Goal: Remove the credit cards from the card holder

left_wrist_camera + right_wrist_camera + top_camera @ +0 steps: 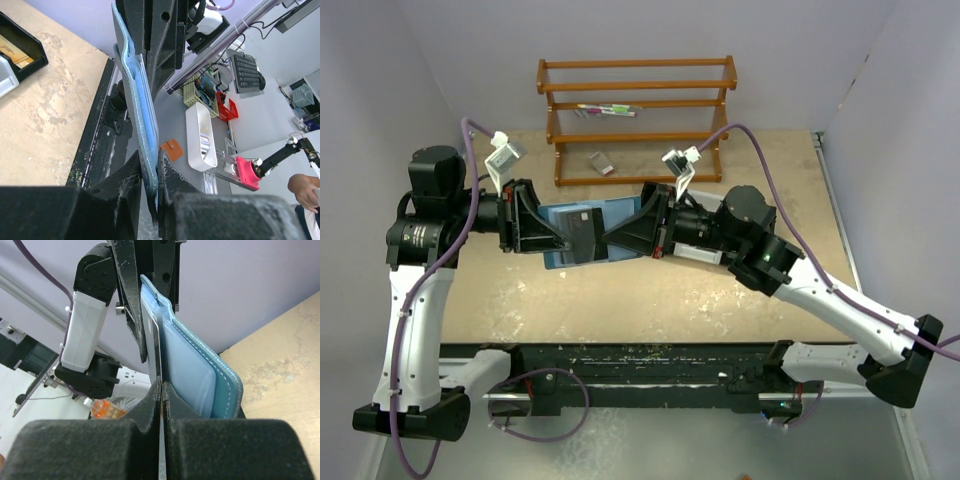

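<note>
The teal-blue card holder [620, 214] hangs in the air between my two grippers, opened out flat above the table. My left gripper [558, 240] is shut on its left edge; in the left wrist view the card holder [142, 105] runs edge-on up from the left gripper [149, 156]. A dark grey credit card [583, 233] lies against the holder's face. My right gripper [607, 240] is shut on that card. In the right wrist view the credit card [159, 347] is a thin edge pinched in the right gripper [161, 388], with the card holder [200, 375] just right of it.
A wooden rack [638, 110] with pens on a shelf stands at the back. A small grey item [601, 163] lies inside its frame. A black beam [650, 365] runs along the near edge. An orange-brown item [172, 150] and a white bin [202, 132] lie beyond the table.
</note>
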You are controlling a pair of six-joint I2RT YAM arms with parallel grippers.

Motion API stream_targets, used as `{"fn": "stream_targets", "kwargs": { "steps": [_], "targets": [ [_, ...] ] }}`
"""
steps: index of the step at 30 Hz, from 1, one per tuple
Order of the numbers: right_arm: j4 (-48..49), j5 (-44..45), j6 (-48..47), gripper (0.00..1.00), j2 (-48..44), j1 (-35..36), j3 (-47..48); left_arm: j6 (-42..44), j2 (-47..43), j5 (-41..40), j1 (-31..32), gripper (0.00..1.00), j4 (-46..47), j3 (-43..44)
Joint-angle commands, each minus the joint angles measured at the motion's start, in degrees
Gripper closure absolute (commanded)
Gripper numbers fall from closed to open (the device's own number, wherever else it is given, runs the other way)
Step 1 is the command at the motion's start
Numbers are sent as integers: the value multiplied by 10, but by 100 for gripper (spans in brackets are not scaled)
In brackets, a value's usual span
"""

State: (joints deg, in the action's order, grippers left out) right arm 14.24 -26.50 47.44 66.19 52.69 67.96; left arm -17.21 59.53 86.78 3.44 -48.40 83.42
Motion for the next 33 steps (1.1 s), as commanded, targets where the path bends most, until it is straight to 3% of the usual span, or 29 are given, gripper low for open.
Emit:
{"fn": "stream_targets", "kwargs": {
  "steps": [1,4,7,14,20,33],
  "targets": [
    [26,19,1,100,-18,-7,-8,-15,-12,63,3,93,28,0],
    [46,7,11,99,-17,-7,-17,-16,-13,47,3,96,31,0],
    [67,-4,24,87,0,-7,-20,-16,-13,30,3,100,31,-2],
    [122,-27,59,83,44,-7,-11,-17,-13,13,3,100,28,-4],
    [113,-11,54,97,16,-7,-24,-16,-11,13,3,100,29,-2],
    [-10,-12,6,100,-54,-55,-33,-12,-10,14,3,100,29,5]
  ]
}}
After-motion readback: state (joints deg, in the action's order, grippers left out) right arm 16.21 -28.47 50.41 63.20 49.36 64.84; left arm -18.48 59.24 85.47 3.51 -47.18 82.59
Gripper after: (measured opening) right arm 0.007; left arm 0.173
